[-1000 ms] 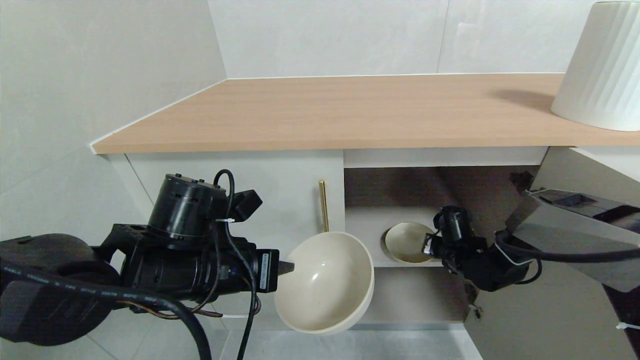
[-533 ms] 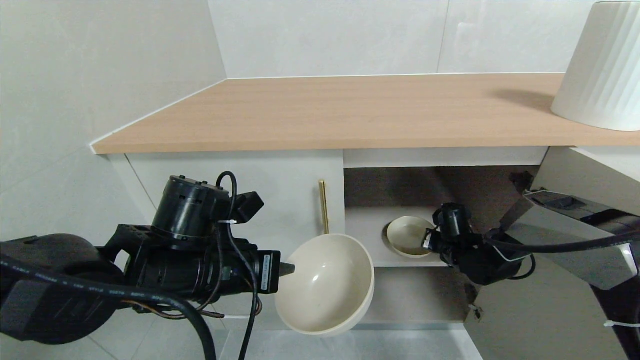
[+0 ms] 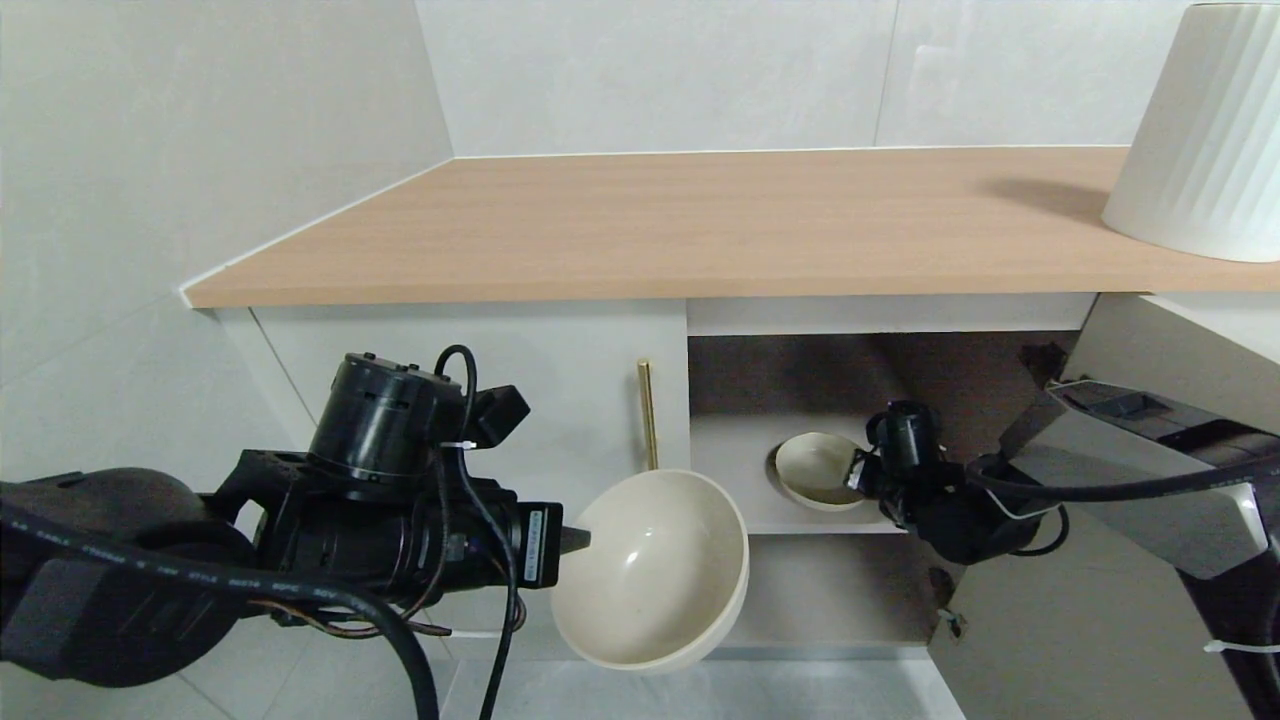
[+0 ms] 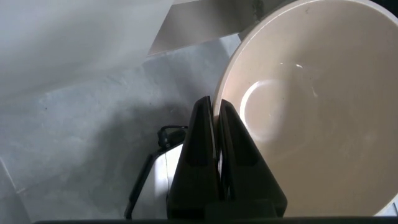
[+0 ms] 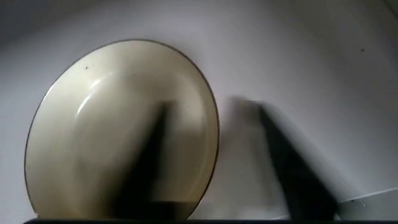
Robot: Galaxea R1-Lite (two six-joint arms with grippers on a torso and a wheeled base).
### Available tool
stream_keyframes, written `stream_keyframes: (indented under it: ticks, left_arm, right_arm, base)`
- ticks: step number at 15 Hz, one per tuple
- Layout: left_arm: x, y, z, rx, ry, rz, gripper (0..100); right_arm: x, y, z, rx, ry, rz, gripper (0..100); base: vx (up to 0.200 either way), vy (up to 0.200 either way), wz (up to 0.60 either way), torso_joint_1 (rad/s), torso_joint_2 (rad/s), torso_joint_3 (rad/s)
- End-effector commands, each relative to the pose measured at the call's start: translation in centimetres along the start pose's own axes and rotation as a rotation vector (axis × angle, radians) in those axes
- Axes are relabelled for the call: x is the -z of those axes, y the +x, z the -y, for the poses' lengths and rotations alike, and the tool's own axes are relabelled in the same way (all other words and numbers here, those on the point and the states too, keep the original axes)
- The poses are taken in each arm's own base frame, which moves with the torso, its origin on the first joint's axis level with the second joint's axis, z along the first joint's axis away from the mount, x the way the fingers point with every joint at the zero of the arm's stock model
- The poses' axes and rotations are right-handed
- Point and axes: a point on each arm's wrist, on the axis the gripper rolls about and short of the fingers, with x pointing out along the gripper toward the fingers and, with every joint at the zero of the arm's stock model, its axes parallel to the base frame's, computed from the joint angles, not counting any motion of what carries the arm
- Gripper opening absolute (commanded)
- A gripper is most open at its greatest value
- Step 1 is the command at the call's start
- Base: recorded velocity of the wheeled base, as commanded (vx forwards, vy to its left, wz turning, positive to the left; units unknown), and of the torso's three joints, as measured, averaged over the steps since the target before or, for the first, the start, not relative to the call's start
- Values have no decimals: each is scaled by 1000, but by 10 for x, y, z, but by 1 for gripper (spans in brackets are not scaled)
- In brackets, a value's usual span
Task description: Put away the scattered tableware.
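The left gripper [image 4: 215,109] is clenched on the thin rim of a large bowl [image 3: 650,570], smooth and cream; the bowl hangs tilted. The right gripper [image 5: 208,112] is released, astride the glossy rim of the small bowl [image 5: 106,143].

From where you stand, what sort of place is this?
Probably a home kitchen: a light wood-grain countertop over a white cabinet door, an open shelf holding a small cream bowl, and pale tiled walls.

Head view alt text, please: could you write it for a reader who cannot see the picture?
The left tool holds a large cream round bowl by its rim, tilted, in front of a white cabinet under a wooden countertop. The right tool is at a small cream dish on the cabinet's open shelf.
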Motion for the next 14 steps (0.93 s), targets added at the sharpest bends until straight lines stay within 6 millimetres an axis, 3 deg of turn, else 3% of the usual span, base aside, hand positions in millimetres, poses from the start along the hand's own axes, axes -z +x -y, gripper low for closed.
stream_keyframes:
  ticks: [1,3,5,7,9,11,12,14]
  left_arm:
    - [1,1,-1,-3,0,-5,0]
    - [1,2,-1,-6,0,-5,0]
    - [1,7,-3,-50,24,1,0]
    - [6,17,-6,-133,86,-16,0]
    - [12,24,-1,-186,112,-25,0]
    - [15,26,-1,-192,149,-39,0]
    - [16,30,-1,-196,176,-52,0]
    - [17,37,7,-198,207,-52,0]
  right_arm:
    - [-7,-3,-2,-5,12,22,100]
    - [-18,-12,-2,-2,25,38,100]
    - [-35,-46,1,-27,27,30,100]
    - [-48,-98,-5,-138,-27,-59,100]
    - [-68,-171,-13,-283,-92,-188,100]
    - [-79,-217,-12,-386,-143,-273,100]
    - [-86,-251,-11,-466,-177,-336,100]
    - [-86,-288,-7,-531,-245,-405,100]
  base:
    - [0,0,0,0,0,0]
    - [0,0,0,0,0,0]
    - [0,0,0,0,0,0]
    - [0,0,0,0,0,0]
    - [0,0,0,0,0,0]
    - [0,0,0,0,0,0]
    - [0,0,0,0,0,0]
    - [0,0,0,0,0,0]
